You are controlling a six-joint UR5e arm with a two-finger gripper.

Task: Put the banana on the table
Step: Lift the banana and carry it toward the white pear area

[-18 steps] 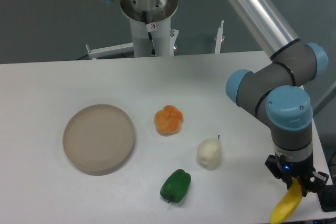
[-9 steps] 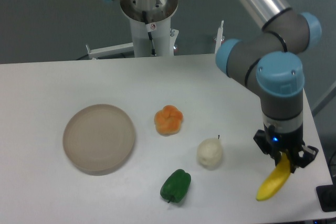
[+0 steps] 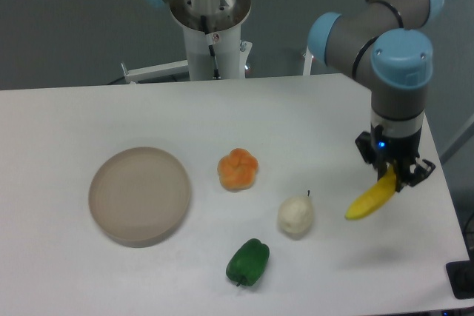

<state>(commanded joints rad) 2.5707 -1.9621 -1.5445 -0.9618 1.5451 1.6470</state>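
Observation:
The yellow banana [image 3: 370, 199] hangs tilted in the air at the right side of the white table [image 3: 311, 116], its shadow on the tabletop below. My gripper [image 3: 391, 172] is shut on the banana's upper end, pointing down at a slight tilt. The banana's free end points down-left toward the pale pear [image 3: 295, 215], with a gap between them.
A round beige plate [image 3: 139, 195] lies at the left. An orange fruit [image 3: 238, 169] sits near the middle, and a green pepper [image 3: 248, 261] lies near the front. The table's right edge runs close beside the gripper. The robot's base [image 3: 209, 20] stands behind the table.
The gripper has carried the banana up and away from the front right corner, toward the table's back, rising higher above the surface.

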